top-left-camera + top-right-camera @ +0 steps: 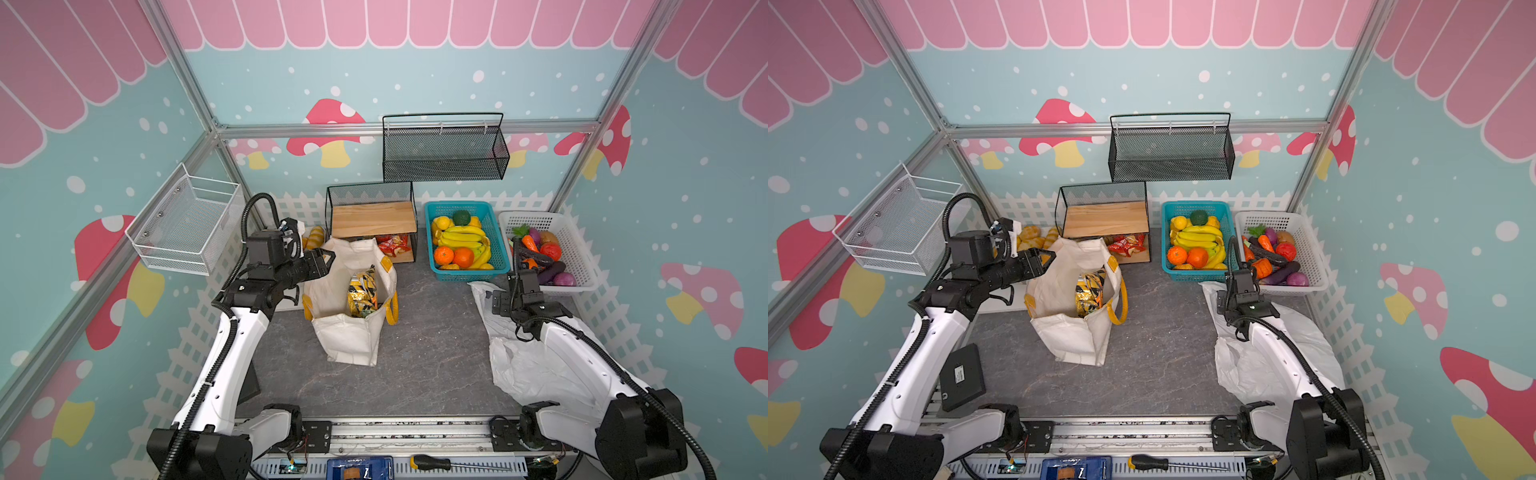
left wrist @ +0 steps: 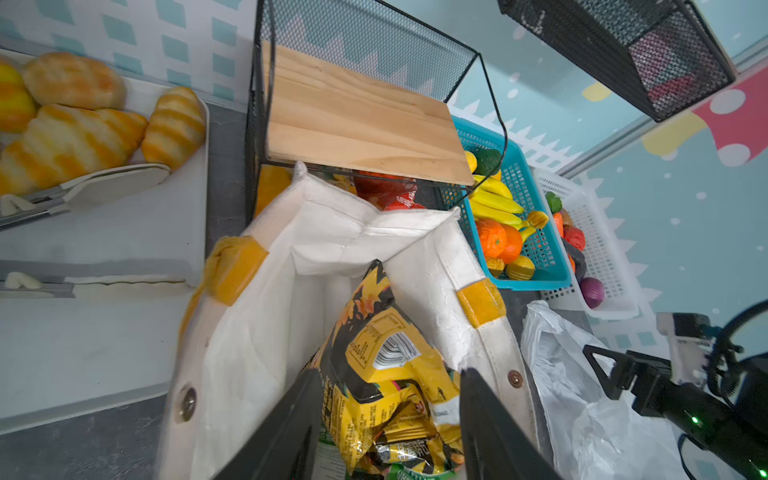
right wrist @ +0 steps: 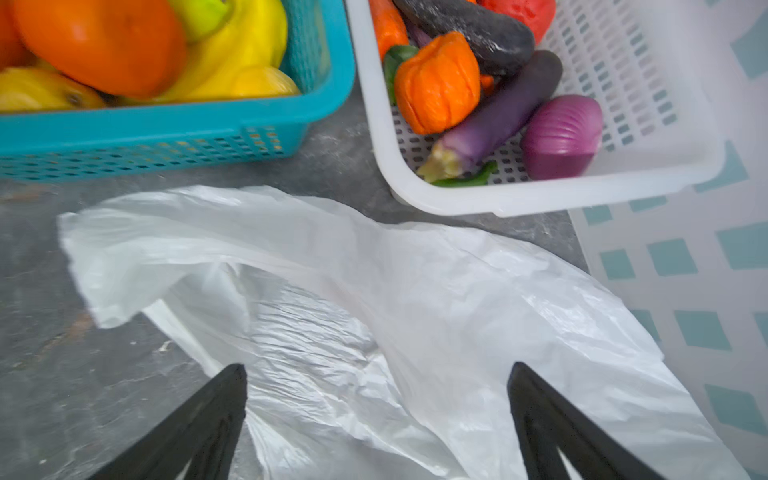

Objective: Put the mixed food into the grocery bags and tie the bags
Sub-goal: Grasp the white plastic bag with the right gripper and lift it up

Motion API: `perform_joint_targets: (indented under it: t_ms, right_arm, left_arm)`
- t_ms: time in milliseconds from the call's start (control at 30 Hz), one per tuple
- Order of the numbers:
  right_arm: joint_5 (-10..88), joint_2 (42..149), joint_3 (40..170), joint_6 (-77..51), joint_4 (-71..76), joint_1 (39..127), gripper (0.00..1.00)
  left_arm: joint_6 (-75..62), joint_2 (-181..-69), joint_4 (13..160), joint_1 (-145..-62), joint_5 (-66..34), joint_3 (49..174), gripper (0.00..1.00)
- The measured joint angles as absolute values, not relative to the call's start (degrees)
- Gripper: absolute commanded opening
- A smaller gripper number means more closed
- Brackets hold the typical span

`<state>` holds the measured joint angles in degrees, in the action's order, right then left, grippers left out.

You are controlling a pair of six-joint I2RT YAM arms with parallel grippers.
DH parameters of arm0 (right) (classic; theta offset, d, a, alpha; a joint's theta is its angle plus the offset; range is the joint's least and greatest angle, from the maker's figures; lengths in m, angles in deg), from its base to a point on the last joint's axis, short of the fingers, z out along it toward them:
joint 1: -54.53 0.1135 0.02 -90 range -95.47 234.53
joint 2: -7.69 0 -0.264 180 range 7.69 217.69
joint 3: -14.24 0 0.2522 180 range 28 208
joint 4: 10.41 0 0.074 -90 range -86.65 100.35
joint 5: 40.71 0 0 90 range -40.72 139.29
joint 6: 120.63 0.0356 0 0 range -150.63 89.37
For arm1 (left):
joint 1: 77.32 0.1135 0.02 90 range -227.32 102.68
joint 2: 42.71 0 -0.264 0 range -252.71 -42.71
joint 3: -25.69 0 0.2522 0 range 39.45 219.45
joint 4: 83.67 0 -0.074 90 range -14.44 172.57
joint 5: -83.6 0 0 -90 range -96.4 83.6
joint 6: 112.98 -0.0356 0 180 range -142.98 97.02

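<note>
Little toy-shop booth: teal walls (image 1: 415, 83) with pink mushrooms and a pink scalloped awning up top, white picket-fence trim round the bottom, and aluminium frame rails in the corners. The tabletop (image 1: 424, 374) is dark grey and marbled, mostly bare in the middle.

The cream canvas tote (image 1: 349, 345) stands open left of centre, with gold-black snack packets (image 1: 361, 295) sitting inside. The left gripper (image 2: 390, 374) hangs over the tote's mouth, jaws partway apart, nothing pinched. Behind the tote there's a black mesh shelf (image 1: 374, 220) with a wooden board on it. Off to the shelf's left are bread rolls (image 2: 70, 137) on a white tray.

The white plastic carrier bag (image 1: 523, 370) lies crumpled flat on the right side of the table, under the right arm. The right gripper (image 3: 378, 370) hovers just over it, jaws spread wide, empty. Just past the bag sits a teal basket (image 1: 457, 204) of fruit. Next to that is a white basket (image 1: 582, 232) holding the orange pumpkin (image 3: 436, 83) and purple eggplant (image 3: 498, 112).

A black mesh basket (image 1: 444, 153) hangs on the back wall and a white wire basket (image 1: 187, 224) on the left wall. There's a screwdriver (image 1: 432, 462) on the front rail.
</note>
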<state>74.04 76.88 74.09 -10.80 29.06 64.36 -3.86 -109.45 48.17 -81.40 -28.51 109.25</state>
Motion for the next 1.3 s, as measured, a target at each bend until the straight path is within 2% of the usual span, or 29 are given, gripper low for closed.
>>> perform_joint_targets:
  t_ms: [267, 367, 467, 633, 733, 833, 933, 1100, 1300]
  right_arm:
    - [79.92, 82.76, 74.28, -12.02, 30.38, 62.54, 0.99]
    - [81.73, 86.34, 74.72, -11.96, 30.81, 62.46, 0.95]
    - [83.72, 90.47, 75.59, -12.04, 31.32, 62.46, 0.80]
    - [84.79, 95.94, 77.21, -12.52, 31.93, 62.46, 0.36]
    - [83.20, 95.63, 77.25, -13.03, 32.23, 62.56, 0.19]
    - [77.38, 91.02, 76.56, -13.86, 31.71, 63.20, 0.08]
    - [67.37, 81.21, 74.52, -14.64, 30.31, 63.66, 0.03]
    - [49.80, 68.35, 74.30, -13.99, 27.80, 63.66, 0.01]
    - [37.69, 64.35, 75.94, -8.61, 22.33, 63.70, 0.01]
  left_arm:
    - [-3.71, -109.45, 49.22, -85.16, -30.50, 109.23, 0.56]
    - [-3.65, -109.45, 49.81, -85.59, -30.74, 109.01, 0.56]
    - [-3.62, -109.42, 50.36, -85.86, -30.94, 108.29, 0.56]
    - [-3.14, -109.10, 50.38, -86.10, -31.16, 107.44, 0.56]
    - [-2.55, -108.13, 50.38, -86.56, -31.11, 107.41, 0.57]
    - [-2.29, -106.39, 50.49, -88.50, -30.70, 107.41, 0.58]
    - [-2.18, -104.53, 50.86, -92.44, -28.86, 107.59, 0.62]
    - [-2.79, -103.41, 53.59, -102.62, -26.19, 108.27, 0.66]
    - [-3.73, -104.38, 58.42, -115.98, -22.81, 108.18, 0.71]
